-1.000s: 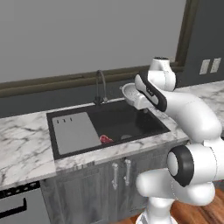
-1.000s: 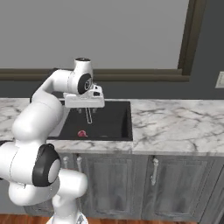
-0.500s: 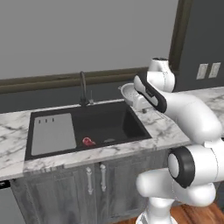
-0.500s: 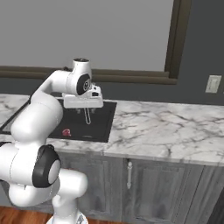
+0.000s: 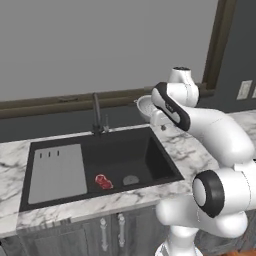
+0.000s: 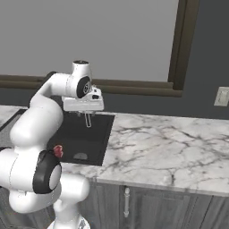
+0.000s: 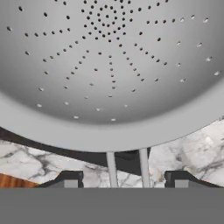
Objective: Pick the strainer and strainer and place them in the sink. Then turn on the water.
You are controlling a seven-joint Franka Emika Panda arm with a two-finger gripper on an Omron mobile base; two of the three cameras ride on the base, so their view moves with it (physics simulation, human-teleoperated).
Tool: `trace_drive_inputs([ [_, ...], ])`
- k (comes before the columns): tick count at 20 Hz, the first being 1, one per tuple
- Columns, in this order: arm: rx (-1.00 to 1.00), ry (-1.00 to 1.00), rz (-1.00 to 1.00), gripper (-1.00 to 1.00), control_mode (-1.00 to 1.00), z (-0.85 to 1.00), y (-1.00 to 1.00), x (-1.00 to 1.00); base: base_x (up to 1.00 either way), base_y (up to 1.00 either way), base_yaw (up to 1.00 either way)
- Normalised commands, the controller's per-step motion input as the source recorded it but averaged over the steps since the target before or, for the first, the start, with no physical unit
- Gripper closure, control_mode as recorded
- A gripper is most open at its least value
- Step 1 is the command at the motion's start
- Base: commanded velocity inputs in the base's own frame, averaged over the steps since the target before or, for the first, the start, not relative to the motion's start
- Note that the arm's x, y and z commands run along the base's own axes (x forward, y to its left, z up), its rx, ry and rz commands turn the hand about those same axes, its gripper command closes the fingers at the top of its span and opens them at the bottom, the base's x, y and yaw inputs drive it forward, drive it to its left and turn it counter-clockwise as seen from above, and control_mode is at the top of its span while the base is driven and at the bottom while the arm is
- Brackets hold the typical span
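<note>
Views have swung right; strainer held in hand over sink corner

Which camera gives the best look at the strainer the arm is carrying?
The hand view: the strainer spreads across it, perforated bowl and wire handle clear, with the tool closed on that handle. In the left base view only part of its rim peeks out beside the arm. In the right base view just the handle hangs below the hand.

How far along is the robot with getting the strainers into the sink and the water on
Nothing looks finished yet. In hand: the gripper holds one strainer by its wire handle, raised near the sink's right end. The sink holds a small red item but no strainer. Left: drop this strainer in, fetch the other, then open the faucet.
</note>
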Motion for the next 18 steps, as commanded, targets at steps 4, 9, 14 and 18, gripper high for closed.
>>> trace_drive_inputs([
  [4, 0.0, 0.0, 0.0, 1.0, 1.0, 0.0, 0.0, 0.0, 0.59, -0.04, 0.0],
  [9, 0.0, 0.0, 0.0, 1.0, 1.0, 0.0, 0.0, 0.0, 0.48, -0.03, 0.02],
  [14, 0.01, 0.01, 0.03, 1.0, -1.0, -0.14, 0.0, 0.0, 0.07, 0.0, 0.09],
  [18, 0.06, 0.06, 0.17, 1.0, -1.0, -0.7, 0.0, 0.14, 0.0, 0.0, 0.0],
])
